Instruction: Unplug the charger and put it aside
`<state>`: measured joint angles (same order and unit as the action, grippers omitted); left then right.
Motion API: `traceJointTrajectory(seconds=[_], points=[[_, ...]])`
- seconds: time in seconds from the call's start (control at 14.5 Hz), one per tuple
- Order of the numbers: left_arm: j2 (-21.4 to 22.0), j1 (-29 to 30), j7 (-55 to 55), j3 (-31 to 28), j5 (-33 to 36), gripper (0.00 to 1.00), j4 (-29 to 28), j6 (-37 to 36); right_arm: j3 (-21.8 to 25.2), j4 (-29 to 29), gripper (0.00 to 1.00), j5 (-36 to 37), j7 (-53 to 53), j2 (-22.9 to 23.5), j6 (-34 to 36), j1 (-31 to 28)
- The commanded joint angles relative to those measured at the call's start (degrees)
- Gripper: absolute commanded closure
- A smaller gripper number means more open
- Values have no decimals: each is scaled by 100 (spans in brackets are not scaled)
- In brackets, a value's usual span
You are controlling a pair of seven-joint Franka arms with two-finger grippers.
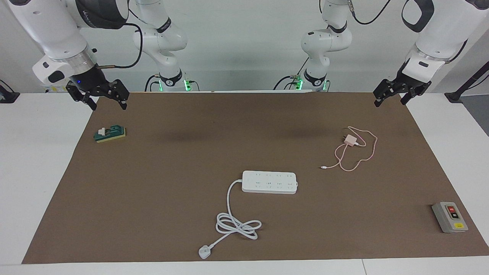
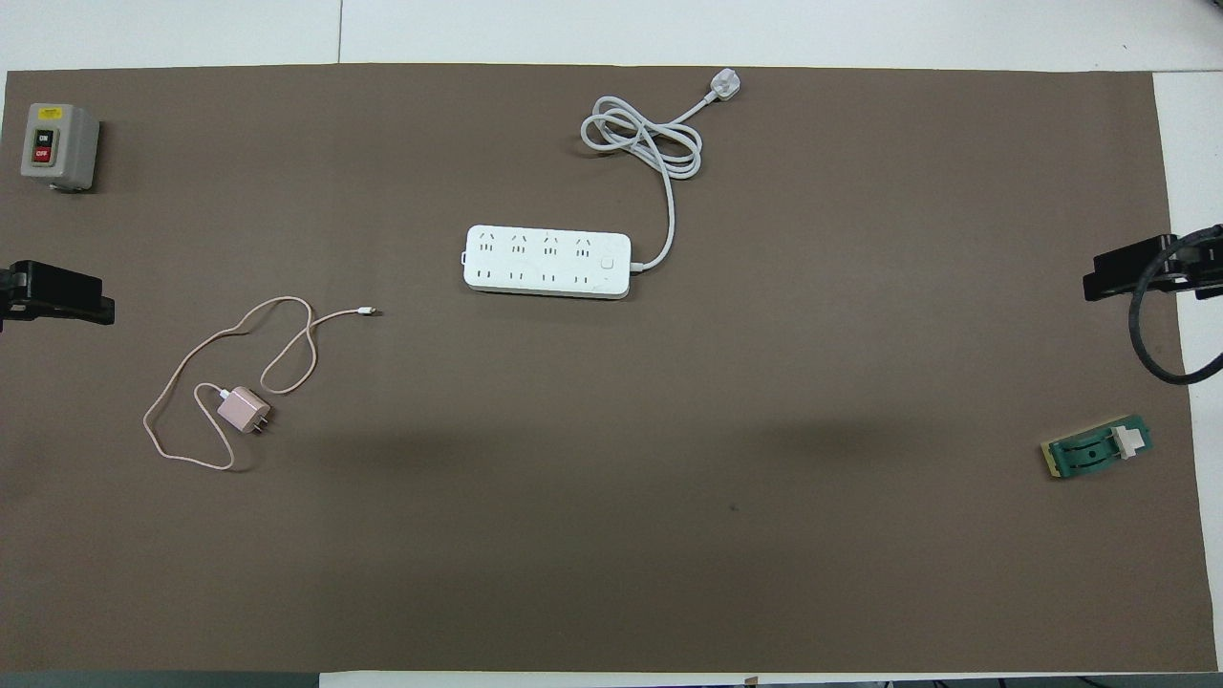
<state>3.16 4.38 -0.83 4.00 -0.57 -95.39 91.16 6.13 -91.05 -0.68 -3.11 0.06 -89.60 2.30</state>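
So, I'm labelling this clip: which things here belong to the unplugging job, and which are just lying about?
Job:
- charger, already lying loose on the mat
- power strip, nothing plugged in
- left gripper, raised above the mat's edge

Lying about:
- grey switch box
- green part
- right gripper, waiting

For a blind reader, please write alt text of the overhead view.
A pink charger lies unplugged on the brown mat, apart from the white power strip. The left gripper and right gripper hang at the mat's ends.
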Motion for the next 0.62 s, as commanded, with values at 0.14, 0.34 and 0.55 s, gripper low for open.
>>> traceJointTrajectory(seconds=[0.14,0.34,0.55], points=[[9,-122,-163,-66,-110,0,12,-45,-60,-44,0,77,-85,-68,75,-63],[18,-122,-233,-66,-110,0,3,-45,-60,-44,0,77,-93,-68,75,-63],[26,-122,-233,-66,-110,0,3,-45,-60,-44,0,77,-85,-77,75,-63]])
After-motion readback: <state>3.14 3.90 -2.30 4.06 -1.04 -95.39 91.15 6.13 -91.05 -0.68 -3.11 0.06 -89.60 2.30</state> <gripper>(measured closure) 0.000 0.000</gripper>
